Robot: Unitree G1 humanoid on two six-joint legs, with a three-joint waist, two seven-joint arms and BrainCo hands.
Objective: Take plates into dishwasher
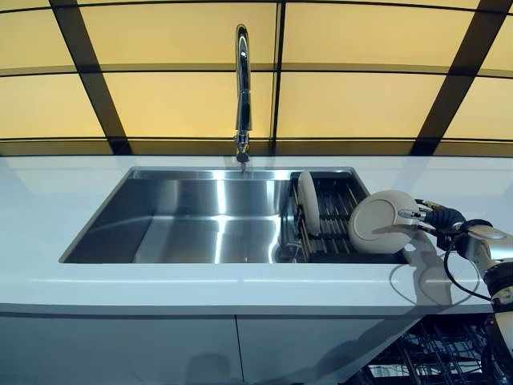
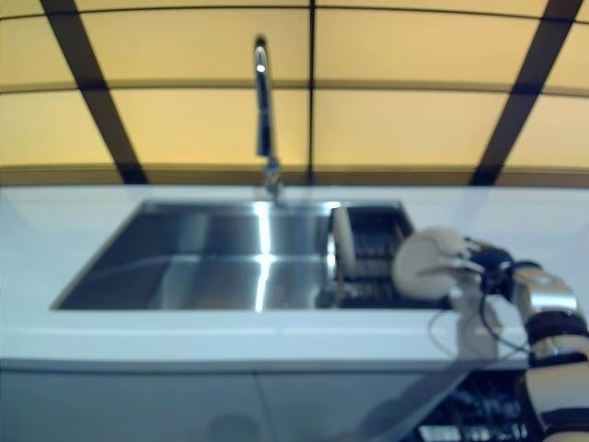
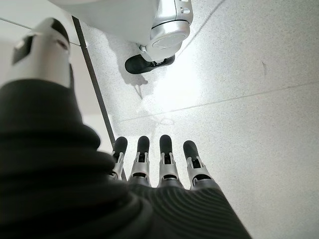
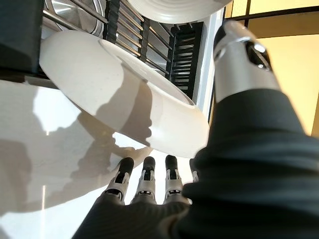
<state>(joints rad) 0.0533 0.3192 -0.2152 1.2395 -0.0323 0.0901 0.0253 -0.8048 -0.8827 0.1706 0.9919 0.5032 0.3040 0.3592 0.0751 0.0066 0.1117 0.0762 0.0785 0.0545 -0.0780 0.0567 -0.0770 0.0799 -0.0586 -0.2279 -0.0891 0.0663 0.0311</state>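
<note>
A white plate (image 1: 378, 220) sits tilted over the right end of the sink, by the counter's edge. My right hand (image 1: 437, 216) is open around its rim: in the right wrist view the thumb (image 4: 239, 55) lies over the plate's rim (image 4: 114, 94) and the fingers (image 4: 147, 174) reach under it. A second white plate (image 1: 309, 202) stands upright in the black dish rack (image 1: 337, 216) inside the sink. My left hand (image 3: 164, 169) shows only in the left wrist view, hanging over the floor with straight fingers and holding nothing.
The steel sink (image 1: 200, 224) is set in a white counter (image 1: 48, 200), with a tall chrome faucet (image 1: 242, 88) behind it. An open dishwasher's wire rack (image 1: 417, 353) shows below the counter at the lower right. White cabinet fronts (image 1: 160, 349) run under the counter.
</note>
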